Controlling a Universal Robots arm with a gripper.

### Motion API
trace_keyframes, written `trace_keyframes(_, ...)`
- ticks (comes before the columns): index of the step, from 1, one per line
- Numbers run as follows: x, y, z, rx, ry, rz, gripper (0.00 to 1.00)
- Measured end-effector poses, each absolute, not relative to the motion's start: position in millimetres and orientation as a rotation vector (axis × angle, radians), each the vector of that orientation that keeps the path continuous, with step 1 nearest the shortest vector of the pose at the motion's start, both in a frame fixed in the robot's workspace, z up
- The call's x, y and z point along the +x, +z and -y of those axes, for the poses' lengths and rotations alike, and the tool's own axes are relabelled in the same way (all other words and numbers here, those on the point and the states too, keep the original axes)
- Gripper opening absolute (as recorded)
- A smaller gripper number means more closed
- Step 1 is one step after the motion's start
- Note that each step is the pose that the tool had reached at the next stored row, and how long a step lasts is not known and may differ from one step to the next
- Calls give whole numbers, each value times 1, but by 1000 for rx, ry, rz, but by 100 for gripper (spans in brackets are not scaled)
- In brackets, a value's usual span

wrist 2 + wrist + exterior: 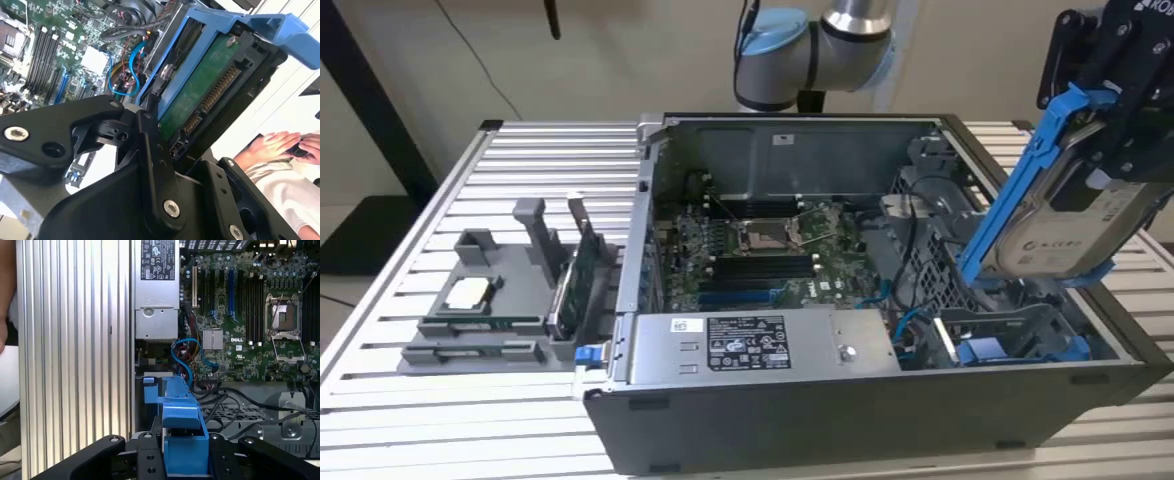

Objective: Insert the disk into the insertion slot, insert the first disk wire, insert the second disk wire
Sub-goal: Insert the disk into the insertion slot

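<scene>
Resting on the ribbed metal bench, a grey parts holder sits at the exterior view's left of the open computer case. The arm rises behind the case. Its tool is clamped on the disk, tilted on edge above the insertion slot at the case's right end.

Setting: robotics lab workbench.
Bench: ribbed aluminium tabletop, plain beige wall behind.
Centre: opened computer case, motherboard exposed.
9 o'clock of case: grey parts fixture.
12 o'clock: robot arm.
</scene>
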State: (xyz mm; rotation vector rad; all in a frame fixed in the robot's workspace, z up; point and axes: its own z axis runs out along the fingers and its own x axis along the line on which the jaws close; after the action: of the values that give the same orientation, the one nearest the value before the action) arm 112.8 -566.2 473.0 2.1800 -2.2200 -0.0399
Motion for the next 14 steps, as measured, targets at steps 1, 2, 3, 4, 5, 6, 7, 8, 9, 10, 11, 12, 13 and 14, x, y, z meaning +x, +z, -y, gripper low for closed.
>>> trace_keyframes(1, 113, 472, 566, 2180, -40, 2220, 33)
trace_keyframes(2, 113, 470, 566, 2180, -40, 2220, 33)
trace_keyframes(3, 114, 466, 566, 2180, -40, 2220, 33)
trace_keyframes(4, 114, 464, 566, 2180, -40, 2220, 33)
trace_keyframes(5, 114, 461, 566, 2180, -40, 2220, 33)
trace_keyframes(6, 114, 460, 566, 2180, -40, 2220, 33)
trace_keyframes(7, 114, 459, 566, 2180, -40, 2220, 33)
trace_keyframes(8, 114, 458, 566, 2180, -40, 2220, 33)
trace_keyframes(9, 114, 457, 566, 2180, -40, 2220, 33)
trace_keyframes(10, 114, 457, 566, 2180, -40, 2220, 33)
trace_keyframes(11, 114, 457, 566, 2180, -40, 2220, 33)
trace_keyframes(12, 114, 457, 566, 2180, -40, 2220, 33)
trace_keyframes(13, 114, 457, 566, 2180, -40, 2220, 33)
trace_keyframes(14, 114, 457, 566, 2180, -40, 2220, 33)
